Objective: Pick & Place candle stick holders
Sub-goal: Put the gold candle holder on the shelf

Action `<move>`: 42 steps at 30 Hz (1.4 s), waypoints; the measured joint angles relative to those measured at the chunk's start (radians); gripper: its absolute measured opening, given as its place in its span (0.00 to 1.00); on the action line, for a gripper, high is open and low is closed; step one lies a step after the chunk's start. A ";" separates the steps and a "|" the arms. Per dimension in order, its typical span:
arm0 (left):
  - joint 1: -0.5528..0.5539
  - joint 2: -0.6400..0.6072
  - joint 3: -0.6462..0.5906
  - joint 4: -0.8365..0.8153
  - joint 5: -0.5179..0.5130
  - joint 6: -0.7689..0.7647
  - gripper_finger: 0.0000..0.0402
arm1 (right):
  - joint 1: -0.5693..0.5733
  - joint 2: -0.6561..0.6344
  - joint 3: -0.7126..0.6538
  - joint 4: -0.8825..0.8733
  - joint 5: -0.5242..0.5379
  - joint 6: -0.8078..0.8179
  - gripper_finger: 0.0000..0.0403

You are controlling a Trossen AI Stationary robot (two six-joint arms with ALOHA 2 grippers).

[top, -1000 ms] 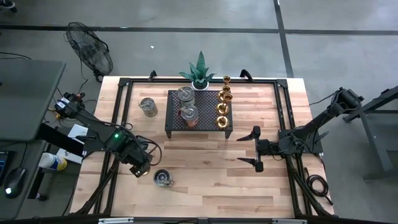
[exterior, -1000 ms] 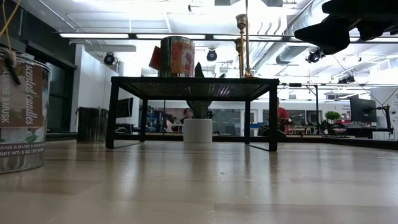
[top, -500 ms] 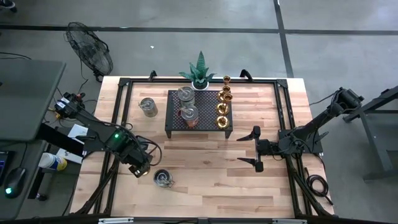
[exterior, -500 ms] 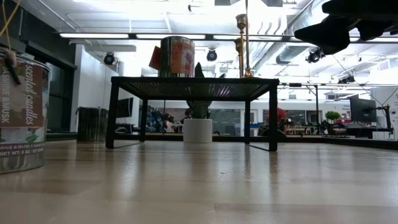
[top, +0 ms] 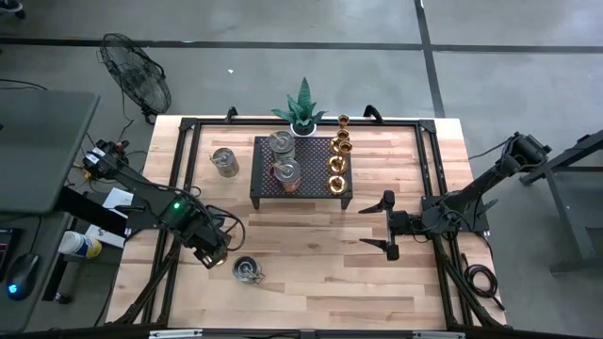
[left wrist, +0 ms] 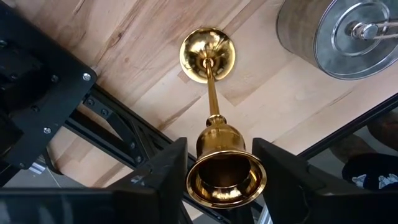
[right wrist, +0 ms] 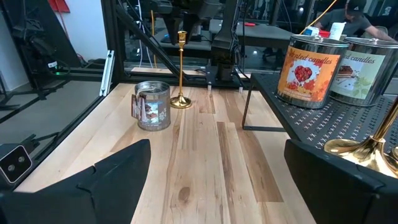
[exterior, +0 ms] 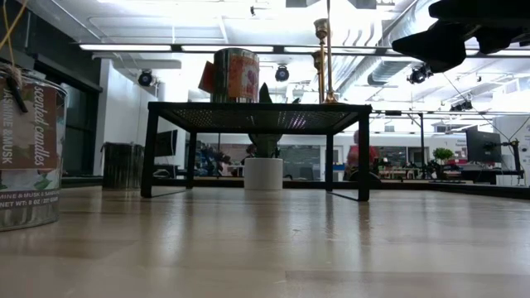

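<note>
L gripper (top: pixel 215 256) sits low over the table (top: pixel 320 273), front-left area, close to the left edge. Wrist cam: it straddles the cup end of a brass candle stick holder (left wrist: pixel 214 118). That holder stands upright, round base flat on the wood, slim stem rising to the cup between the jaws. Jaws are narrow and right at the cup's sides. You can't tell from here whether they actually clamp it or just flank it.

The front-left tin (top: pixel 247 270) is just beside that holder, on the side toward the table's middle. R wrist cam shows the same pair close together but apart.

R gripper (top: pixel 386 226) is wide, holding nothing. It hovers right of the black rack (top: pixel 301 168), off its front-right corner, pointing toward the table's middle.

Rest of the brass holders (top: pixel 336 160) are in a row along the rack's right edge, running toward the table's back edge. Whether the rearmost is on the rack or just off it isn't clear.

Two candle tins (top: pixel 285 158) are on the rack's left-centre, and one more tin (top: pixel 224 162) is on the wood left of the rack. The plant (top: pixel 302 108) is at mid back edge, behind the rack.
</note>
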 joint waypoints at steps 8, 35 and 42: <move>0.000 0.000 0.000 0.000 0.000 0.000 0.37 | 0.000 0.000 0.000 0.000 0.000 0.000 0.90; 0.000 0.000 0.000 0.001 0.000 0.000 0.35 | 0.000 0.000 0.000 0.000 0.000 0.000 0.90; 0.000 0.000 0.000 0.000 0.008 0.000 0.35 | 0.000 0.000 0.000 0.000 0.000 0.000 0.90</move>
